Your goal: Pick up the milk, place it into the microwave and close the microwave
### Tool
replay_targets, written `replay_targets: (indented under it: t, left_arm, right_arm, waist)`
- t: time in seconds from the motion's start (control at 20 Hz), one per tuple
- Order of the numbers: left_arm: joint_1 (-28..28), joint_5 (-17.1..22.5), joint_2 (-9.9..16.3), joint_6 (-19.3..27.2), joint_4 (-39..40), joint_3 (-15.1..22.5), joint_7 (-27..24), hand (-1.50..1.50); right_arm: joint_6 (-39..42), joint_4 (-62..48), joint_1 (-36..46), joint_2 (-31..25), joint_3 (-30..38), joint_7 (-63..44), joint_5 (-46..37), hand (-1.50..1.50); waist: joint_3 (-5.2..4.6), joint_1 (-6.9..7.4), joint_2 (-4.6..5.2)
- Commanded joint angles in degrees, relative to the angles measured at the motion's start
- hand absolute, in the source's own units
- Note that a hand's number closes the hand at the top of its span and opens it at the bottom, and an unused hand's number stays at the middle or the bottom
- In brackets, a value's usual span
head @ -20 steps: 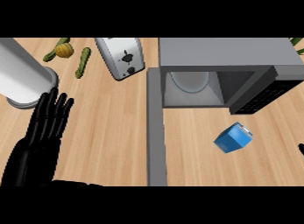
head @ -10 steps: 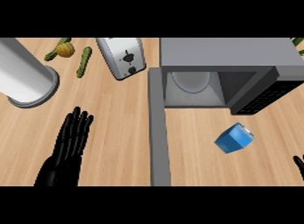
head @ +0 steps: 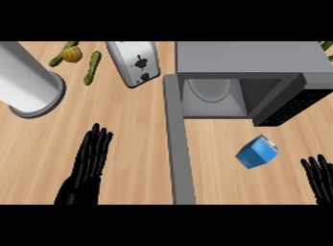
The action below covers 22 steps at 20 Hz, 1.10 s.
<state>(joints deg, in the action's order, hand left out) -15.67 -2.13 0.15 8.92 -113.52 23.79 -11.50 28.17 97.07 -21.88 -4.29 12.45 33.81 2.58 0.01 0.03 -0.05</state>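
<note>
Head view: the milk (head: pixel 257 152), a small blue carton with a white end, lies tilted on the wooden counter (head: pixel 126 125) in front of the microwave (head: pixel 254 65), just off its open front and touched by neither hand. The microwave door (head: pixel 179 144) stands swung wide, showing as a long grey bar running down toward the lower edge, and a pale round plate (head: pixel 210 89) sits inside the cavity. The left hand (head: pixel 87 168) lies left of the door with straight, slightly spread fingers pointing up the counter, holding nothing. The right hand (head: pixel 327 178) shows at the lower right corner, fingers straight and fanned, near the milk but apart from it. Farther back stand a toaster (head: pixel 133 62), a large grey cylinder (head: pixel 20 84) and some green vegetables (head: pixel 77 60).
</note>
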Motion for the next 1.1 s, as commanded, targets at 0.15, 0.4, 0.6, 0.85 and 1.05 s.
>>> replay_targets:
  t: [0.15,0.4,0.6,0.85,1.05]
  left_arm:
    - [-1.41,2.41,1.37,-1.29,1.62,-0.09,-1.54,-1.5]
    - [1.68,7.01,3.18,-3.51,0.42,-4.95,1.83,-1.5]
    - [-6.04,8.16,5.63,-4.92,-2.69,-3.14,-2.87,-1.5]
    - [-5.87,10.92,7.97,-8.26,0.96,-8.57,-6.64,-1.5]
    - [-10.85,12.77,9.26,-9.94,-1.99,-8.95,-7.95,-1.5]
  right_arm:
    - [-1.69,-12.33,10.14,-3.01,3.14,2.83,-1.93,-1.5]
    - [-8.35,-24.58,16.47,-0.77,0.77,10.87,-9.2,-1.5]
    - [-11.05,-36.38,22.11,-3.67,3.19,16.37,-10.36,-1.5]
    - [-15.13,-38.49,23.59,-2.83,1.93,16.75,-11.19,-1.5]
    - [-19.52,-50.18,30.4,-2.34,2.9,23.41,-12.39,-1.5]
  waist:
    - [-0.01,0.1,0.04]
    - [0.02,0.2,0.14]
    - [0.02,0.46,0.08]
    - [-0.01,0.23,0.04]
    - [0.02,0.56,0.07]
